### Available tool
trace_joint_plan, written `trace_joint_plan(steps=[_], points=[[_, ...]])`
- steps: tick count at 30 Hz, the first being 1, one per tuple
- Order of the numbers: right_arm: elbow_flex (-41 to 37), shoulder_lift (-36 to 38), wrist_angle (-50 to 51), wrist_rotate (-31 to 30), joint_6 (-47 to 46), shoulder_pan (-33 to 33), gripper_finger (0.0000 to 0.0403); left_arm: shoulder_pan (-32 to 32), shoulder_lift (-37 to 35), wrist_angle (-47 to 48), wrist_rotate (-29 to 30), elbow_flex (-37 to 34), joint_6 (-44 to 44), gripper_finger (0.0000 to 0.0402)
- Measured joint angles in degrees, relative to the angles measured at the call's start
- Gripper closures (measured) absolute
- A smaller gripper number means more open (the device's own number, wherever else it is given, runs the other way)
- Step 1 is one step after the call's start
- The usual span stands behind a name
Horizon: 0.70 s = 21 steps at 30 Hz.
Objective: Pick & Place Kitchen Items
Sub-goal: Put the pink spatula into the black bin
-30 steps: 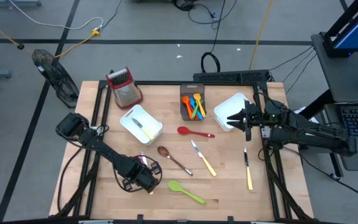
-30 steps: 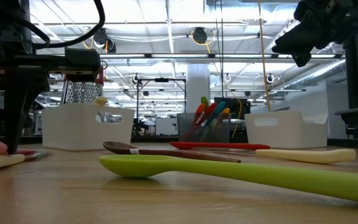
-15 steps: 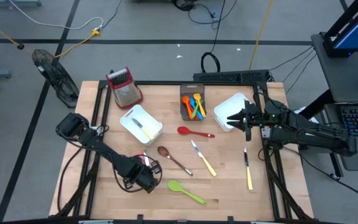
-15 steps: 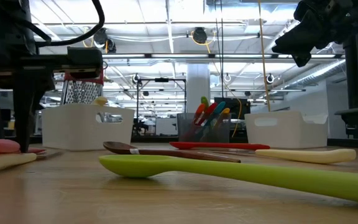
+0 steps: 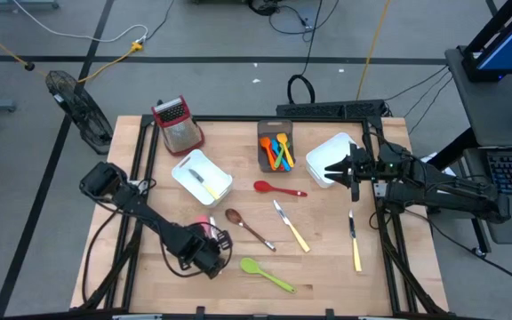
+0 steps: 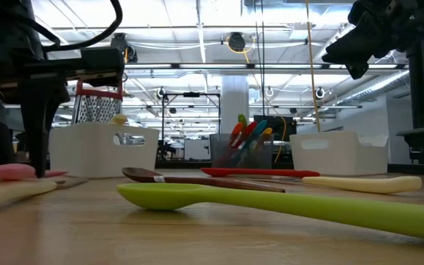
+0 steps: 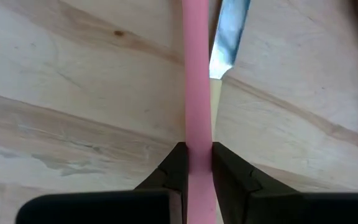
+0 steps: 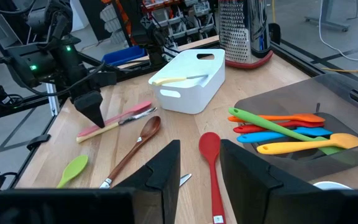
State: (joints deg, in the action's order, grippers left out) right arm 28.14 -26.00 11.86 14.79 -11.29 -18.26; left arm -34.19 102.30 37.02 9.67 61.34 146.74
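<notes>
The table [image 5: 238,142] carries a box grater [image 5: 177,124] at eleven o'clock, with a bin [image 5: 201,177] just below it holding a knife [image 5: 199,179]. At twelve o'clock a second bin [image 5: 276,146] holds several spoons [image 5: 282,152]. At two o'clock stands a third bin [image 5: 330,158], the right gripper [image 5: 334,168] above it. Near the centre lie a spoon [image 5: 278,188], another spoon [image 5: 248,228] and a knife [image 5: 290,225]. At four o'clock lies another knife [image 5: 354,240]; at six, a spoon [image 5: 267,275]; at seven, the left gripper [image 5: 210,234] closed on a utensil [image 7: 197,93] beside a further knife [image 7: 229,37].
</notes>
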Motion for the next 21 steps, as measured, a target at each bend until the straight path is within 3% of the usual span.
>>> trace_joint_plan(steps=[21], points=[[0.0, 0.0, 0.0, 0.1, -1.1, 0.0, 0.0298, -0.9, -1.9, 0.4, 0.8, 0.0, 1.7, 0.0353]])
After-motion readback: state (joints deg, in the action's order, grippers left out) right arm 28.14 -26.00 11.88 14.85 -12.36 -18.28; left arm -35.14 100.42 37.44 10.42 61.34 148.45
